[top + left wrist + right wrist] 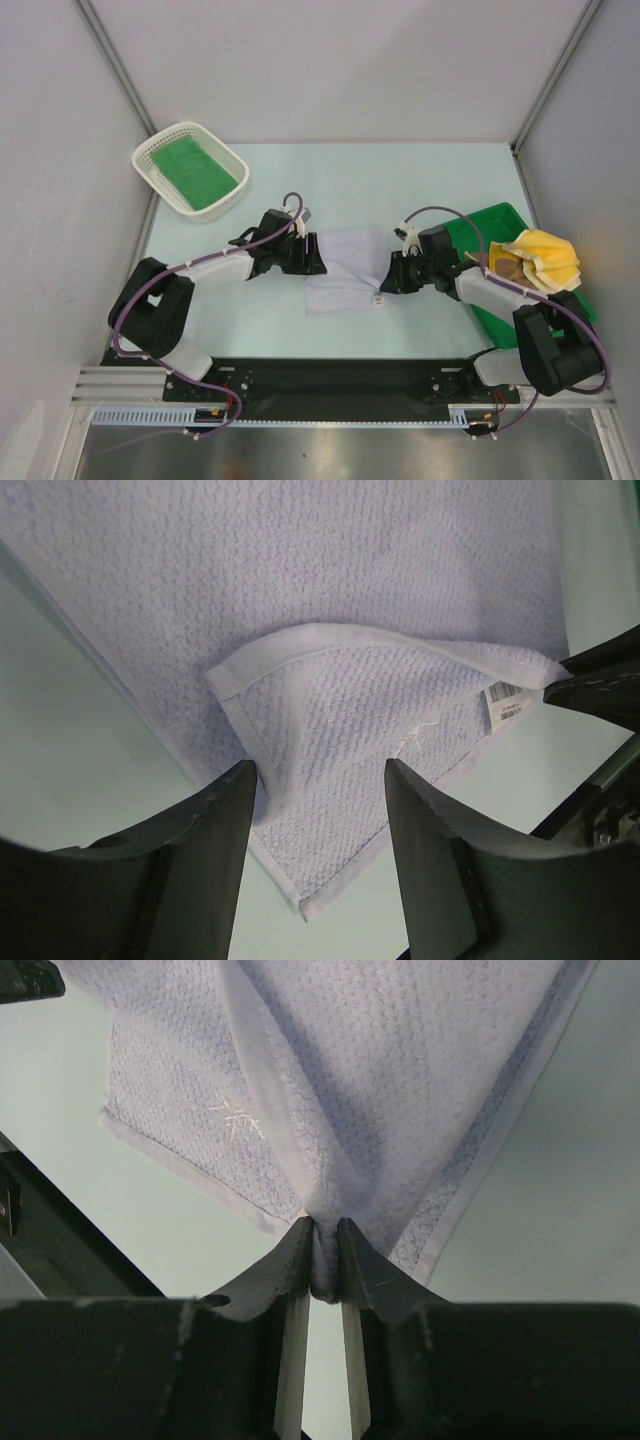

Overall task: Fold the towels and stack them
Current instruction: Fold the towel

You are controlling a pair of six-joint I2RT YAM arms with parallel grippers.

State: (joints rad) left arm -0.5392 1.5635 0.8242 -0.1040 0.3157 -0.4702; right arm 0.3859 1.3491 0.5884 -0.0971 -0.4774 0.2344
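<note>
Right gripper — pinched tight on towel

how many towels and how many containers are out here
towels: 3, namely green towel, lavender towel, yellow towel; a brownish patch beside it may be another
containers: 2, white basket, green bin
total: 5

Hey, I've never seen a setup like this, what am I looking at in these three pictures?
Two robot arms sit at the near edge of a table. One picture looks down on both; the other two come from cameras on each wrist, so the dark prongs are gripper fingers. A lavender towel lies mid-table. The right gripper pinches a bunched part; the left gripper is open above a folded-over corner. A white basket, far left, holds a green towel; a green bin, right, holds a yellow towel.
</note>
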